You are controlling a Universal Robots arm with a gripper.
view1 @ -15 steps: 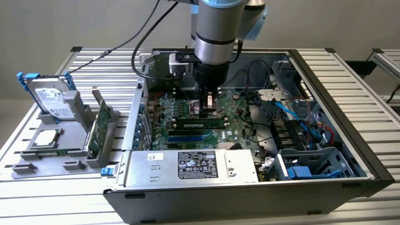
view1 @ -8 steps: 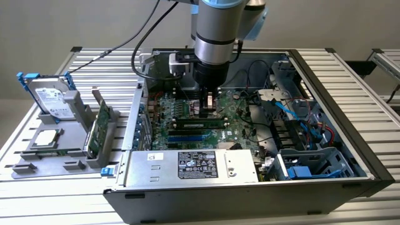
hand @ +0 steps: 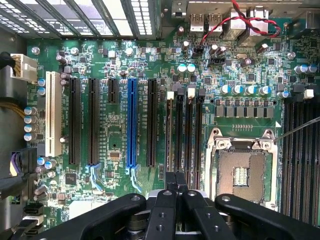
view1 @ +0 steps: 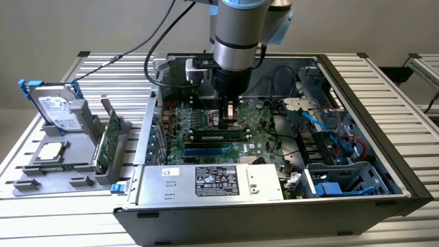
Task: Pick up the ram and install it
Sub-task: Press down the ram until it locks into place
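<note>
The ram [view1: 219, 136], a narrow green stick with black chips, stands on edge in a black motherboard slot inside the open computer case [view1: 363, 149]. My gripper [view1: 231, 121] hangs straight down just above and slightly beyond it, towards the processor socket [hand: 245, 172]. In the wrist view, the gripper [hand: 176, 176] sits over the group of black memory slots [hand: 190, 130] beside the socket. Its two black fingers [hand: 169, 182] are pressed together with nothing between them.
A silver power supply [view1: 213, 182] lies at the near edge of the case, with a blue drive cage [view1: 343, 182] and loose cables [view1: 322, 118] at the exterior view's right. Outside, a grey fixture [view1: 34, 180] holds a hard drive [view1: 58, 110], a square processor [view1: 51, 152] and an expansion card [view1: 110, 136].
</note>
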